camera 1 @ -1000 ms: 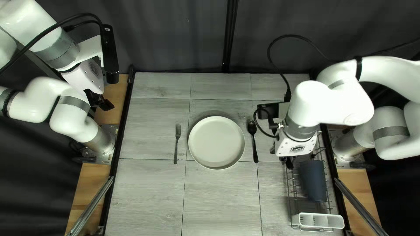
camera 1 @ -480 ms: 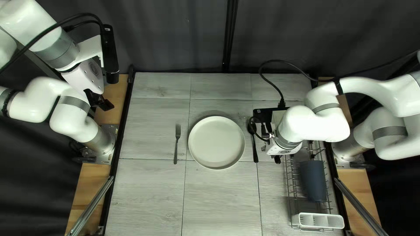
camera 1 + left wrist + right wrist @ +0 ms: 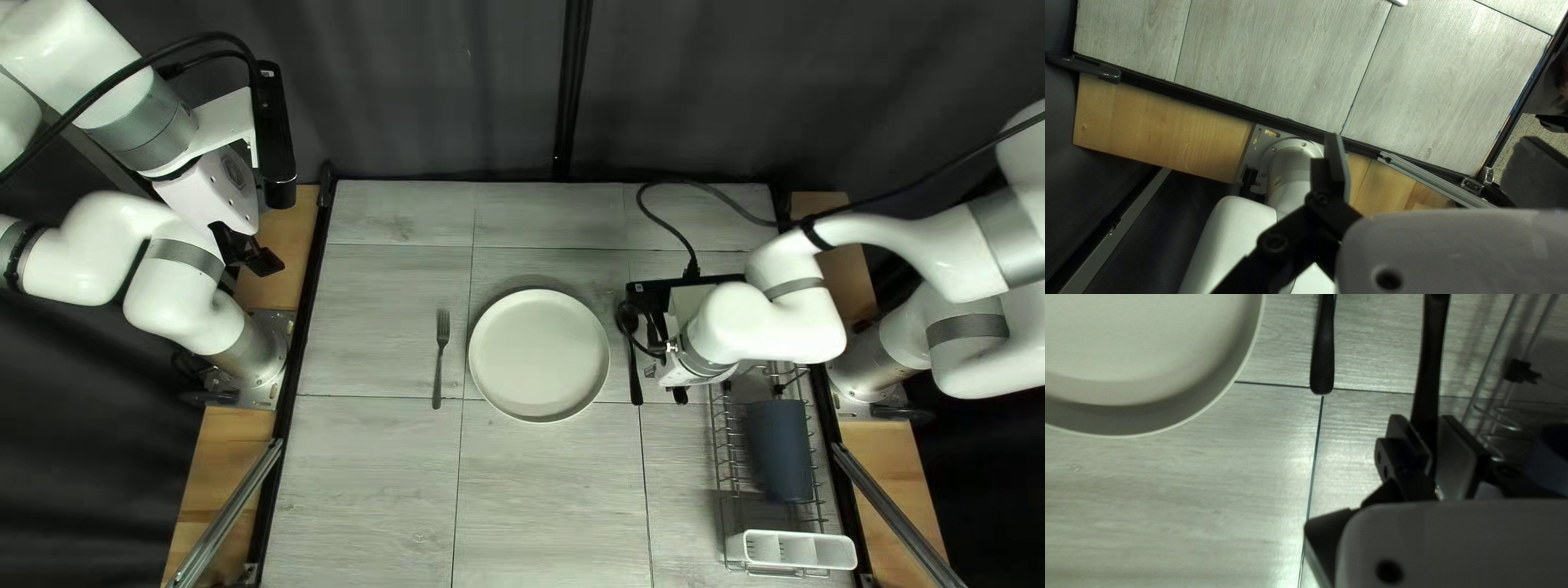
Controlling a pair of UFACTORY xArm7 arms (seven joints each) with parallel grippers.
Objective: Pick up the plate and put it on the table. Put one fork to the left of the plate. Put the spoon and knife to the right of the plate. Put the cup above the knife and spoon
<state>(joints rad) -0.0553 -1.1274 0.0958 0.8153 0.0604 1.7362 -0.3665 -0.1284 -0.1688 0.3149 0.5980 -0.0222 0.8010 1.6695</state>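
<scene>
A pale round plate (image 3: 539, 355) lies mid-table, with a dark fork (image 3: 440, 359) on its left and a black spoon (image 3: 633, 363) on its right. My right gripper (image 3: 679, 396) hangs low just right of the spoon, between it and the rack. In the right wrist view that gripper (image 3: 1429, 453) is shut on a black knife (image 3: 1428, 355), which runs parallel to the spoon handle (image 3: 1322, 355); the plate (image 3: 1147, 347) lies beyond the spoon. A dark blue cup (image 3: 780, 449) lies in the rack. My left gripper (image 3: 249, 255) is open over the table's left edge, holding nothing.
A wire dish rack (image 3: 735, 498) stands at the near right of the table, with a white cutlery caddy (image 3: 788, 549) at its near end. Rack wires (image 3: 1498, 355) pass close beside the held knife. Wooden ledges flank the table on both sides.
My right arm has swung left and down from above the rack to the table beside the spoon, carrying the knife. The left arm has not moved.
</scene>
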